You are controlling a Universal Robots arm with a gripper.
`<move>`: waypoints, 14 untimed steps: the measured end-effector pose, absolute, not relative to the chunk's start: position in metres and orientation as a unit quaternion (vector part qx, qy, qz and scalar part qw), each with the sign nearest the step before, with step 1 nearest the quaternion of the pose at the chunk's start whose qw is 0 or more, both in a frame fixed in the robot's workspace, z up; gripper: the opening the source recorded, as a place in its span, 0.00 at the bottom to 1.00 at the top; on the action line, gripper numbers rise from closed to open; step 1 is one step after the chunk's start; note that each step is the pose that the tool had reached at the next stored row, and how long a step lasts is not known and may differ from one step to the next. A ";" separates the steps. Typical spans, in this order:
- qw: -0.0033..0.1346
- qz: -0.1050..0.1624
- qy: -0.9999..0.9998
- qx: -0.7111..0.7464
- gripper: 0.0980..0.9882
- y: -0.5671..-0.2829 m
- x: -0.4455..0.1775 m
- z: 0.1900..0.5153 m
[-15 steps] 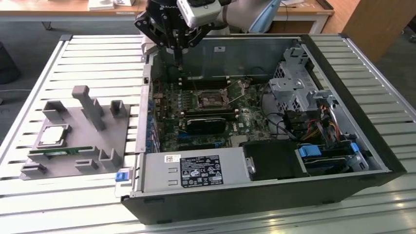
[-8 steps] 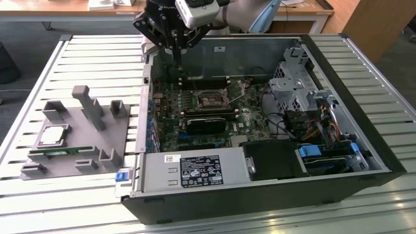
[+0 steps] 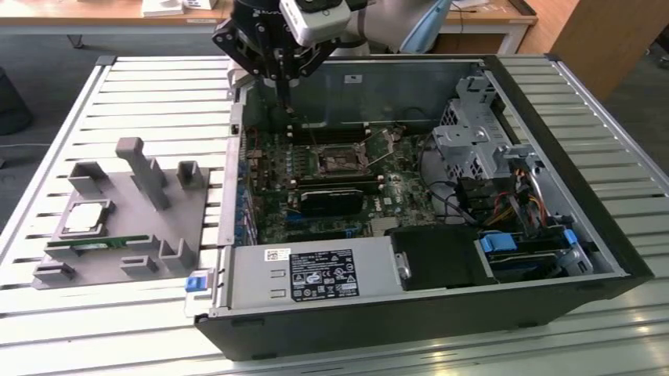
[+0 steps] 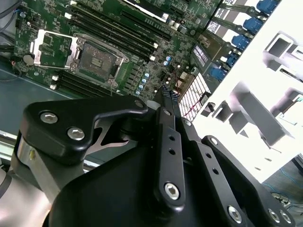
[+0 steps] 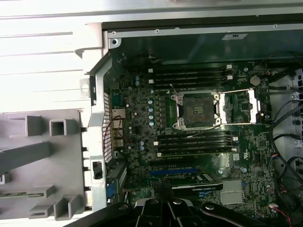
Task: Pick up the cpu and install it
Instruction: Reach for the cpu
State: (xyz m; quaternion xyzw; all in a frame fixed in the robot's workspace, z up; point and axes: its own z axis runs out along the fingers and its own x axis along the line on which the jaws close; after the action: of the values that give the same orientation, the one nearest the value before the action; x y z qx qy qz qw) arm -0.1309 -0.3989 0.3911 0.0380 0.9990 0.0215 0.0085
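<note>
The cpu (image 3: 86,218) lies flat, shiny side up, on the grey holder (image 3: 131,213) that stands on the slatted table (image 3: 157,86), at the exterior view's left and outside the computer case (image 3: 418,329). Just in front of it, a narrow green memory stick (image 3: 99,244) rests along the same holder. Nothing touches the chip.

Nearest the camera inside the open case sits the power supply (image 3: 313,274), a grey box with a label on top. Beyond it the green motherboard (image 3: 274,200) lies flat on the case floor. Near its middle is the processor socket (image 3: 342,162). In the first wrist view its metal cover frame (image 5: 240,106) stands swung open to one side of the dark socket square. Long memory slots (image 5: 189,74) run on both sides of the socket. A metal drive cage (image 3: 475,133) stands at the exterior view's right.

Farther back, the gripper (image 3: 283,103) hangs above the far corner of the case on the exterior view's left, over the edge of the board and well apart from the cpu. In the second wrist view its two black fingers (image 4: 169,142) meet at the tips, pressed together with nothing between them. Behind the arm, a wooden desk (image 3: 63,16) crosses the background.
</note>
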 end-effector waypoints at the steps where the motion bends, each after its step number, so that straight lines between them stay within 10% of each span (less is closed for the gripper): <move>1: 0.008 0.022 0.999 0.038 0.01 -0.399 -0.131 0.391; 14: 0.008 0.021 0.999 0.038 0.01 -0.399 -0.134 0.390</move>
State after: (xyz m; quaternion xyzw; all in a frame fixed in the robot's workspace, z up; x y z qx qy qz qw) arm -0.1344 -0.3989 0.3903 0.0380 0.9990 0.0215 0.0075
